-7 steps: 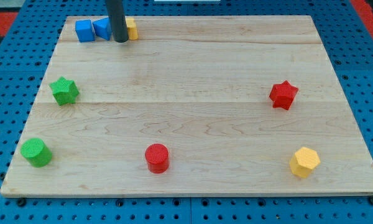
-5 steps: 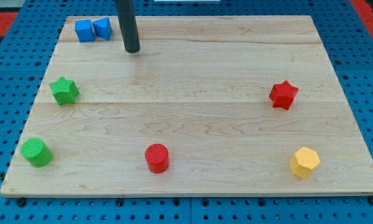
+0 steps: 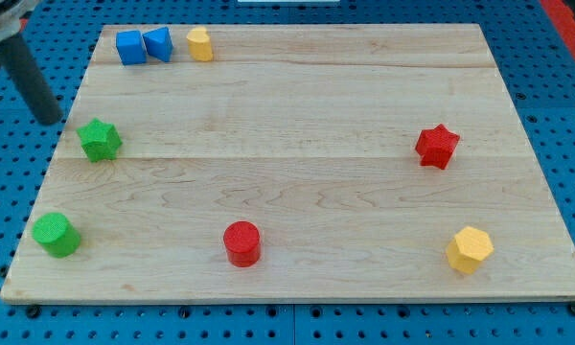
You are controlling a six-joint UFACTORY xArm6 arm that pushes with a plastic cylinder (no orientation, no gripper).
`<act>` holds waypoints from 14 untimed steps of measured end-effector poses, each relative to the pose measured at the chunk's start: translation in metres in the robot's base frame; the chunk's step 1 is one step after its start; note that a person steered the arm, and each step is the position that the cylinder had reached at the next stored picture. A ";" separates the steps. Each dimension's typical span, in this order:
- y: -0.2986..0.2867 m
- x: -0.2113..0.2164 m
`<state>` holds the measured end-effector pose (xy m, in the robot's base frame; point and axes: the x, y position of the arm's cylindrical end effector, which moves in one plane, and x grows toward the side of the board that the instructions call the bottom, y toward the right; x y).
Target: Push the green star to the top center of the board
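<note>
The green star lies near the left edge of the wooden board, about halfway up. My tip is off the board's left edge, over the blue pegboard, up and to the left of the green star. It is a short gap away from the star and does not touch it.
Two blue blocks and a yellow block sit at the top left. A green cylinder is at the bottom left, a red cylinder at bottom centre, a red star at right, a yellow hexagon at bottom right.
My tip has swung from the top of the board beside the yellow block, leftward and downward, off the left edge. The yellow block shows again. No block has moved.
</note>
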<state>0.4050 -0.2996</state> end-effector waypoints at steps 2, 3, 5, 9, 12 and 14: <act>0.076 0.024; 0.115 -0.035; 0.123 -0.062; 0.309 -0.106; 0.420 -0.118; 0.380 -0.137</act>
